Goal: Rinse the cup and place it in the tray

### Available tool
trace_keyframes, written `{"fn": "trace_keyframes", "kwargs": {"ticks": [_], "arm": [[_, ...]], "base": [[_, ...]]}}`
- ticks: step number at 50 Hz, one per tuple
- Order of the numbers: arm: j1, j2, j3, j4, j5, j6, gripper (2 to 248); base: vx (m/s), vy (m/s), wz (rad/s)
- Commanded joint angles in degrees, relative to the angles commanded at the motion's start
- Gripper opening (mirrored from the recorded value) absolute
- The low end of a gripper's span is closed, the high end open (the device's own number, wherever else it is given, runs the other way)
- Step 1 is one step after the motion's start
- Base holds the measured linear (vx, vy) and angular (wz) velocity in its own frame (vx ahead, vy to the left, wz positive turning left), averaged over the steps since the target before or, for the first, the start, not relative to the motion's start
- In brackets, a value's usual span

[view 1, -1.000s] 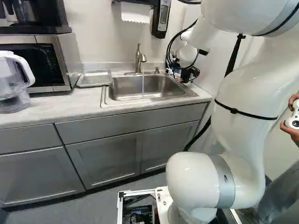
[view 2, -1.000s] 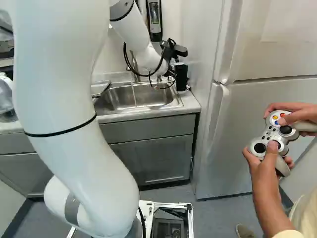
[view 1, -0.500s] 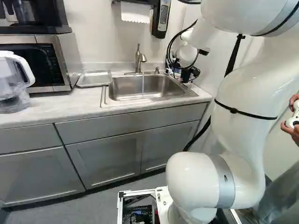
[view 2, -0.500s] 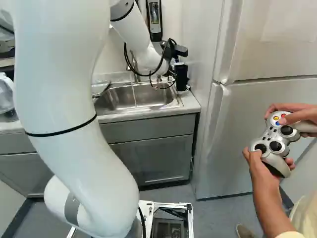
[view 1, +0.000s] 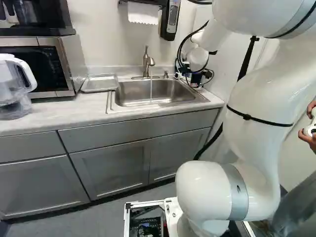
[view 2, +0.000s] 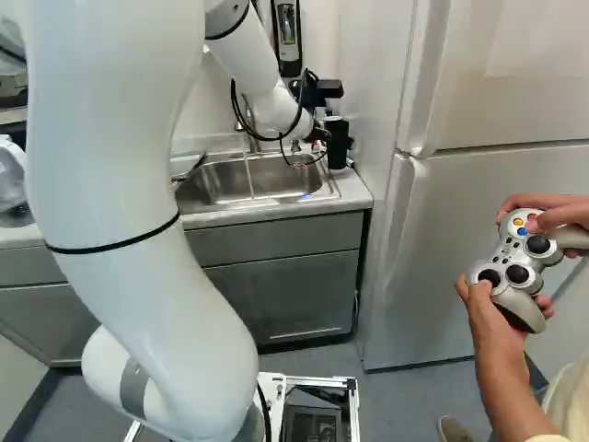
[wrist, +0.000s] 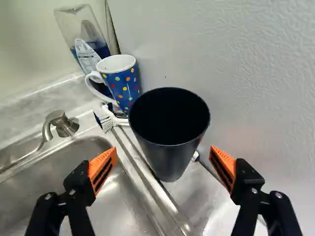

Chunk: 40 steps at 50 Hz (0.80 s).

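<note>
"What's in the left base view?"
"The tray (view 1: 99, 88) on the tabletop (view 1: 64, 111), beside the sink (view 1: 148, 101); water (view 1: 151, 88) runs from the faucet (view 1: 146, 64)."
"Right base view?"
"The end effector (view 2: 319, 135) near the black cup (view 2: 338, 147), by the sink's corner."
"Wrist view?"
"The end effector's (wrist: 163, 151) fingers are apart, ungripping; the cup stands ahead, between their lines, near a dotted mug (wrist: 124, 87)."

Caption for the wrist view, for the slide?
Open gripper around a black cup beside the sink, polka-dot mug behind.
</note>
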Motion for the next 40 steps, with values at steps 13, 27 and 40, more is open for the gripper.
{"fn": "trace_keyframes", "kwargs": {"ticks": [13, 27, 40], "arm": [[0.0, 0.0, 0.0, 0.0, 0.0, 0.0, 247], [0.0, 0.0, 0.0, 0.0, 0.0, 0.0, 247], [0.1, 0.0, 0.0, 0.0, 0.0, 0.0, 247]], "base": [[0.000, 0.000, 0.000], [0.000, 0.000, 0.000], [0.000, 0.000, 0.000]]}}
